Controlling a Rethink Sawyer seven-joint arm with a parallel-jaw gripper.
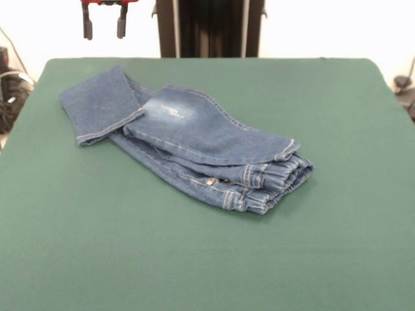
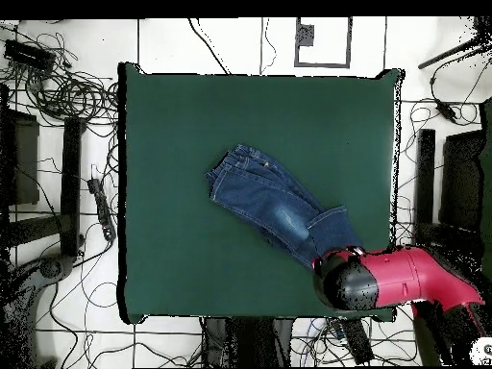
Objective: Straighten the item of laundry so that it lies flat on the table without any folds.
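Red arm [image 2: 423, 276] with a rounded black joint cap, red gripper [image 1: 104, 26] mount, two dark fingers [image 1: 87, 29]

Pretty even, soft light on the table [image 1: 194, 259], jeans [image 1: 194, 139] throw just a faint shadow, backdrop behind is blown-out white.

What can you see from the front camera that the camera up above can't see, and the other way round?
Only the front view shows the tool, its two fingers apart, hanging above the table's far edge, and the stacked folds at the jeans' waistband. Only the overhead view shows the red arm and the tiled floor. Both show the folded jeans on the green table.
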